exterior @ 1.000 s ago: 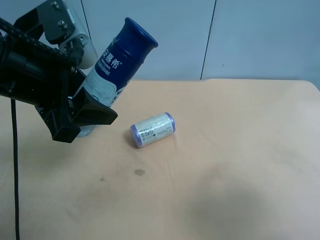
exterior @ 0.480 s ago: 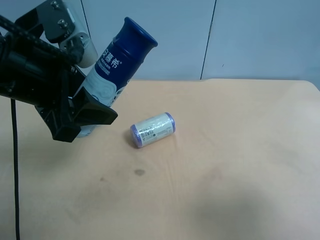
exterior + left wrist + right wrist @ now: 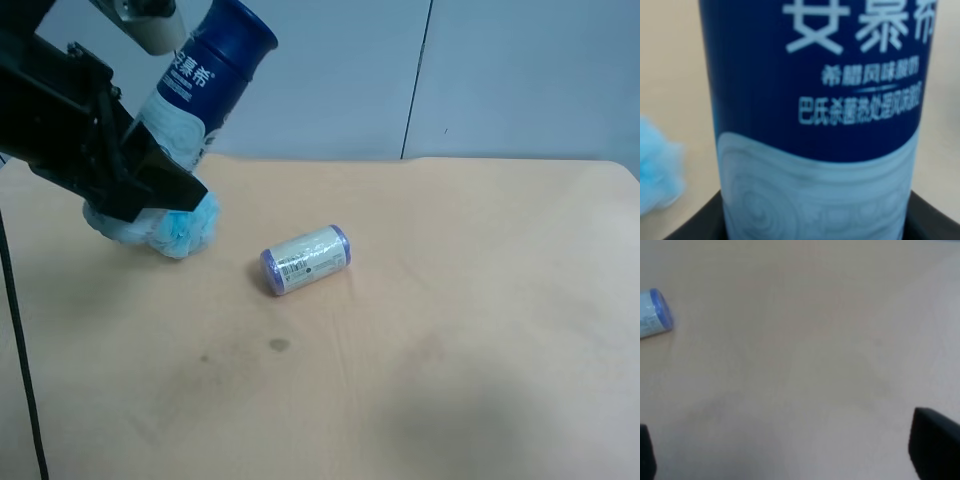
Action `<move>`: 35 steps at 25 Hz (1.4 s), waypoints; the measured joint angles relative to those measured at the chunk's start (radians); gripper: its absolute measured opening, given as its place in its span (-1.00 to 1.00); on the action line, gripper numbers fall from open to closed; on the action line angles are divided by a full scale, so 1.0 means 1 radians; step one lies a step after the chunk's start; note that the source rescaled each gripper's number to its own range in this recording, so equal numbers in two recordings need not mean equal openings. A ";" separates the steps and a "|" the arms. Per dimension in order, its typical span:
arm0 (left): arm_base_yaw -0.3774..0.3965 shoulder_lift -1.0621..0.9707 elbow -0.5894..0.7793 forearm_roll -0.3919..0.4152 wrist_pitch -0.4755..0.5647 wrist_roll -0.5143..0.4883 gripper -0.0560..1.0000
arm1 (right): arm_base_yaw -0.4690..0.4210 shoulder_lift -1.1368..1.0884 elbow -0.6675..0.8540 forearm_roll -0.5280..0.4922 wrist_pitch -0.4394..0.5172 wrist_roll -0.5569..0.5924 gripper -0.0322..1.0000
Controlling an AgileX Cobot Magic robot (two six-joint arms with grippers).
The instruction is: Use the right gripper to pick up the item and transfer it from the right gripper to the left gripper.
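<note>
The item, a slim bottle (image 3: 195, 85) with a dark navy upper part and a white and pale-blue label, is held tilted in my left gripper (image 3: 150, 178) above the table's far left. The left wrist view shows the bottle (image 3: 815, 125) close up, with the black fingers (image 3: 932, 220) at either side of its lower part. My right gripper (image 3: 790, 452) is open and empty over bare table; only its black fingertips (image 3: 935, 445) show, wide apart. It is out of the exterior high view.
A fluffy light-blue bath sponge (image 3: 175, 228) lies on the tan table (image 3: 450, 330) just under the left gripper and also shows in the left wrist view (image 3: 657, 170). A short purple-ended cream roll (image 3: 305, 259) lies near the middle, seen in the right wrist view (image 3: 652, 312).
The left arm has risen and moved back towards the view's left with the bottle in it. The blue sponge beneath it now shows. The roll has not moved.
</note>
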 joint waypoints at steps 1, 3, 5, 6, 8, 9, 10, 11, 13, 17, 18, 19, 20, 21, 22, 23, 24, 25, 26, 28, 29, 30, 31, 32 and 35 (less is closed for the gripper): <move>0.000 0.000 -0.018 0.037 0.022 -0.039 -0.89 | 0.000 0.000 0.000 0.000 0.000 0.000 1.00; 0.001 0.002 -0.057 0.122 0.071 -0.127 -0.89 | 0.000 0.000 0.000 0.000 0.000 0.000 1.00; 0.003 0.016 -0.095 0.180 0.124 -0.188 -0.89 | 0.000 0.000 0.000 0.000 0.000 0.000 1.00; 0.003 0.029 -0.114 0.207 0.146 -0.208 -0.89 | 0.000 0.000 0.000 0.000 0.000 0.000 1.00; 0.011 0.059 -0.144 0.242 0.189 -0.225 -0.89 | 0.000 0.000 0.000 0.000 0.000 0.000 1.00; 0.023 0.077 -0.159 0.245 0.214 -0.230 -0.89 | 0.000 0.000 0.000 0.000 0.000 0.000 1.00; 0.038 0.096 -0.172 0.245 0.228 -0.233 -0.89 | 0.000 0.000 0.000 0.000 0.000 0.000 1.00; 0.061 0.115 -0.185 0.244 0.238 -0.233 -0.89 | 0.000 0.000 0.000 0.000 0.000 0.000 1.00; 0.125 0.144 -0.199 0.234 0.248 -0.233 -0.89 | 0.000 0.000 0.000 0.000 0.000 0.000 1.00; 0.283 0.184 -0.204 0.200 0.251 -0.225 -0.89 | 0.000 0.000 0.000 0.000 0.000 0.000 1.00; 0.321 0.190 -0.204 0.187 0.253 -0.218 -0.89 | 0.000 0.000 0.000 0.000 0.000 0.000 1.00; 0.360 0.194 -0.204 0.172 0.253 -0.209 -0.89 | 0.000 0.000 0.000 0.000 0.000 0.000 1.00; 0.414 0.196 -0.204 0.149 0.257 -0.196 -0.89 | 0.000 0.000 0.000 0.000 0.000 0.000 1.00; 0.452 0.199 -0.204 0.127 0.258 -0.183 -0.89 | 0.000 0.000 0.000 0.000 0.000 0.000 1.00; 0.489 0.200 -0.205 0.111 0.261 -0.172 -0.89 | 0.000 0.000 0.000 0.000 0.000 0.000 1.00; 0.539 0.202 -0.205 0.090 0.266 -0.153 -0.89 | 0.000 0.000 0.000 0.000 0.000 0.000 1.00; 0.578 0.205 -0.205 0.075 0.269 -0.142 -0.89 | 0.000 0.000 0.000 0.000 0.000 0.000 1.00; 0.608 0.208 -0.204 0.064 0.273 -0.136 -0.89 | 0.000 0.000 0.000 0.000 0.000 0.000 1.00; 0.641 0.208 -0.198 0.058 0.272 -0.130 -0.89 | 0.000 0.000 0.000 0.000 0.000 0.000 1.00; 0.693 0.209 -0.166 0.049 0.267 -0.126 -0.89 | 0.000 0.000 0.000 0.000 0.000 0.000 1.00; 0.718 0.211 -0.141 0.048 0.259 -0.126 -0.89 | 0.000 0.000 0.000 0.000 0.000 0.000 1.00; 0.739 0.213 -0.117 0.047 0.252 -0.126 -0.89 | 0.000 0.000 0.000 0.000 0.000 0.000 1.00; 0.758 0.215 -0.086 0.044 0.238 -0.126 -0.89 | 0.000 0.000 0.000 0.000 0.000 0.000 1.00; 0.771 0.217 -0.059 0.041 0.225 -0.126 -0.89 | 0.000 0.000 0.000 0.000 0.000 0.000 1.00; 0.797 0.231 0.029 0.020 0.172 -0.126 -0.89 | 0.000 0.000 0.000 0.000 0.000 0.000 1.00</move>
